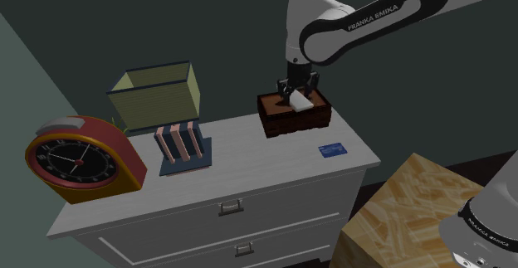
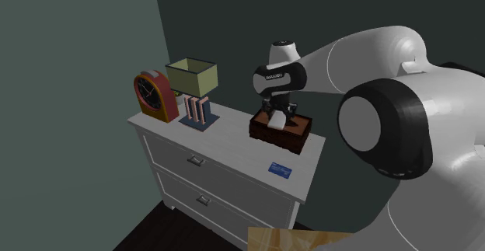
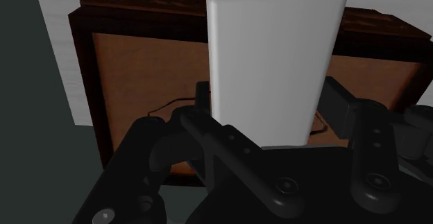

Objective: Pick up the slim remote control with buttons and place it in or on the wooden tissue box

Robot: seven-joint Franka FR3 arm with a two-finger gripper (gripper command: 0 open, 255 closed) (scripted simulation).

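A white dresser (image 1: pixel 249 154) with drawers carries everything, standing against dark grey-green walls. The white Franka arm (image 1: pixel 365 17) reaches over it from the shoulder view's right and bends down at the wrist above the dresser's back right part. The arm's stand (image 1: pixel 407 208), a box with a light wood pattern, sits at the lower right of that view.

On the dresser's left end in the shoulder view stands a red clock (image 1: pixel 83 158) with a dark face. Just behind and to the right of it is a pale yellow lampshade (image 1: pixel 158 96). Below that lampshade stands a blue holder (image 1: pixel 183 146) with upright pink and grey books.

The dark brown wooden tissue box (image 1: pixel 292 119) sits toward the right rear of the dresser top, well apart from the holder. Directly over it hangs the black gripper (image 1: pixel 297 92), its two fingers clasped on either side of the remote control (image 3: pixel 270 56), drawn as a plain pale grey slab. The remote points down at the tissue box's top panel, over the oval slot. Whether its far end touches the box cannot be told.

A small blue card (image 1: pixel 332 149) lies flat near the dresser's front right edge, apart from the tissue box.
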